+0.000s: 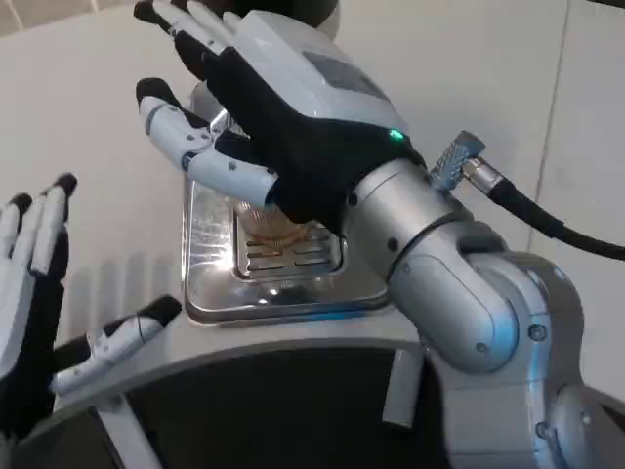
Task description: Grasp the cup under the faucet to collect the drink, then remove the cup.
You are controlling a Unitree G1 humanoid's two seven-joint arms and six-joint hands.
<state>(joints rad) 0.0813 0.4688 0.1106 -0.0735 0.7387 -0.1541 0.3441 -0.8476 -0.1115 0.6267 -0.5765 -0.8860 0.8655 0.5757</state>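
A tan cup [266,227] stands on the slotted grille of a shiny metal drip tray [210,293]; only its lower part shows below my right hand. My right hand [264,107] hovers over the cup with its fingers spread toward the upper left, and nothing is visibly gripped in it. The faucet is hidden behind this hand. At the picture's left edge my left hand [34,293] is open, fingers apart, away from the tray.
A dark rounded part of the drink machine [327,12] peeks out above my right hand. A black cable [547,220] runs from my right wrist to the right. The white table [88,117] surrounds the tray.
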